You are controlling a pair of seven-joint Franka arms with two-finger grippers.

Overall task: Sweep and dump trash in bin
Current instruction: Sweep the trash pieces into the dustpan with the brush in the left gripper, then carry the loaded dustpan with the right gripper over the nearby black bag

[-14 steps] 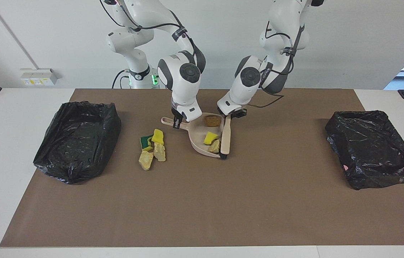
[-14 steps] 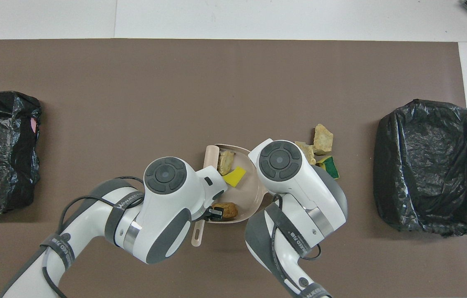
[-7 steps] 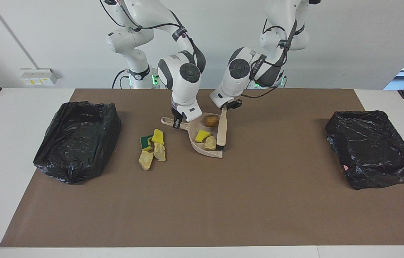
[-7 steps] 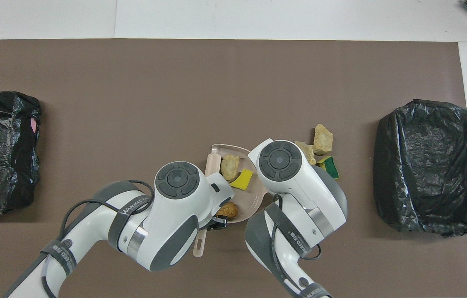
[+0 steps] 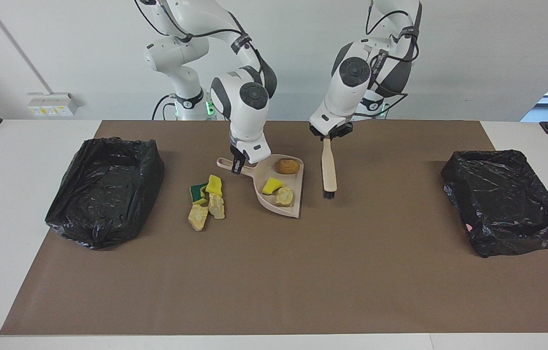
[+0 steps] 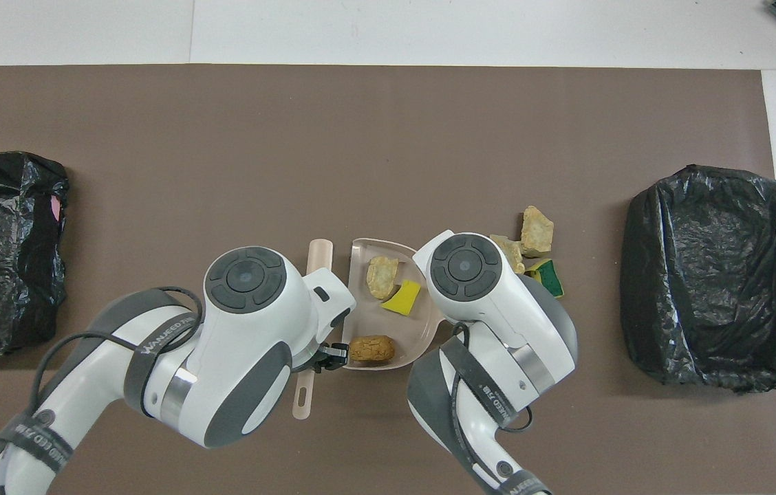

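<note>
Held by its handle in my right gripper (image 5: 236, 166), which is shut on it, the beige dustpan (image 5: 295, 183) sits low over the mat. In it lie three pieces of trash: a brown lump (image 5: 288, 166), a yellow sponge bit (image 5: 271, 185) and a beige foam chunk (image 5: 284, 196). More trash (image 5: 207, 201) is piled on the mat beside the dustpan, toward the right arm's end. My left gripper (image 5: 328, 136) is shut on the handle of the brush (image 5: 328, 167), which hangs bristles down beside the dustpan, toward the left arm's end. From overhead, the right wrist hides the right gripper.
One black-lined bin (image 5: 104, 189) stands at the right arm's end of the brown mat, another black-lined bin (image 5: 507, 199) at the left arm's end. Overhead, the brush (image 6: 319, 251) lies alongside the dustpan (image 6: 374, 323), with the loose trash (image 6: 534, 237) near the right wrist.
My left gripper has lifted the brush out of the dustpan and carried it toward the left arm's end. The dustpan with its three scraps has shifted slightly.
</note>
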